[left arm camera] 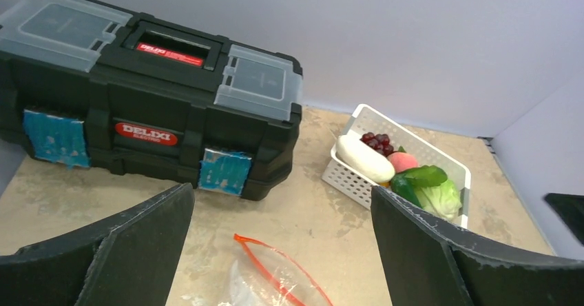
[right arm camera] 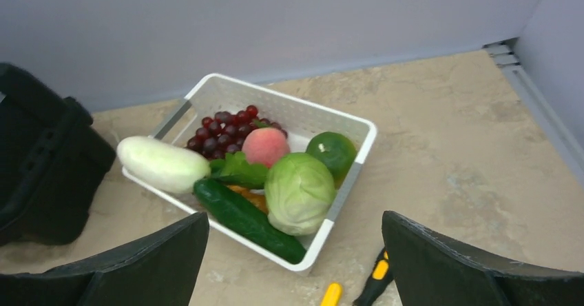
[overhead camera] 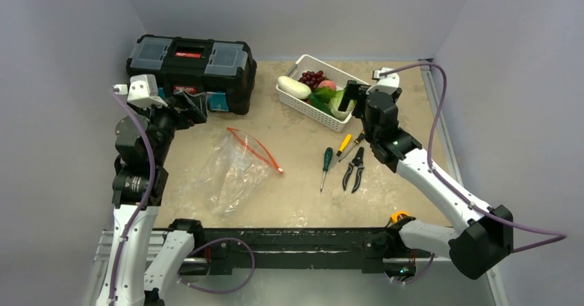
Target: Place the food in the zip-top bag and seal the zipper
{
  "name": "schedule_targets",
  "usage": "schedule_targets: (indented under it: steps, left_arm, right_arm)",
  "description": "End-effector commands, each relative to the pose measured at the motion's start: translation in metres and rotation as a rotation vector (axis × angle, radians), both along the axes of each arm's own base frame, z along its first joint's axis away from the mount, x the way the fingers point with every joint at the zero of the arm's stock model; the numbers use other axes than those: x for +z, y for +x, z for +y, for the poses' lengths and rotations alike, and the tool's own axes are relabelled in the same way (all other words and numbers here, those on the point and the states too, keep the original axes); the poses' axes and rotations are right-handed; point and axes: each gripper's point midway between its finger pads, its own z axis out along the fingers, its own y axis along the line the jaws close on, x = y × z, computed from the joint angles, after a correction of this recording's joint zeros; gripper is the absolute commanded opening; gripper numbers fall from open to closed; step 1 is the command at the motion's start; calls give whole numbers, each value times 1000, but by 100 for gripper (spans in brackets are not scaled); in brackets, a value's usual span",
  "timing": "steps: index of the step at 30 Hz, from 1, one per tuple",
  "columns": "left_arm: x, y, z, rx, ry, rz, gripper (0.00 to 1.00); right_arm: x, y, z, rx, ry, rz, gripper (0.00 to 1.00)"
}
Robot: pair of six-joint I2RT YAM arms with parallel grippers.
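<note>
The clear zip-top bag (overhead camera: 231, 175) lies flat on the table, left of centre, empty. Its orange-red zipper (overhead camera: 256, 149) runs along the gaping mouth, and also shows in the left wrist view (left arm camera: 279, 275). The food sits in a white basket (right arm camera: 296, 106): cucumber (right arm camera: 244, 218), cabbage (right arm camera: 299, 192), peach (right arm camera: 266, 145), white oblong vegetable (right arm camera: 162, 165), green citrus (right arm camera: 332, 152) and grapes (right arm camera: 220, 130). My left gripper (overhead camera: 195, 106) is open and empty, raised between the toolbox and the bag. My right gripper (overhead camera: 352, 98) is open and empty, well above the basket's near right end.
A black toolbox (overhead camera: 189, 68) stands at the back left. A green-handled screwdriver (overhead camera: 325, 168), a yellow-handled one (overhead camera: 343, 144) and black pliers (overhead camera: 355, 171) lie right of the bag. Grey walls close the left, back and right sides.
</note>
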Motion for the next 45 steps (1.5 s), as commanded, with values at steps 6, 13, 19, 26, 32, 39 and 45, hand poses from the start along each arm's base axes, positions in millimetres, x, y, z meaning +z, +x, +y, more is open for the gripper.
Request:
schedule_targets:
  steps: [6,13,19,26,32,39,45]
  left_arm:
    - [27,2,-29,-147,-31,-118,100]
    - [21,4,-48,-256,-16,-94,100]
    - [16,2,-70,-371,40,-54,100]
    - [8,2,-87,-448,55,-14,99]
    - [2,5,-103,-527,18,24,94]
    - [1,4,-116,-597,-21,39,93]
    - [0,4,-119,-606,-27,43,92]
  right_arm:
    - [-16,1,126,580,194,84,99]
    - [-87,-24,223,921,362,305,99]
    - [-138,-40,280,1066,365,440,99]
    - [-167,-60,324,1224,433,499,99]
    - [-178,-69,338,1293,452,520,87]
    - [-171,-87,339,1381,531,501,69]
    - [-156,-95,342,1430,612,488,65]
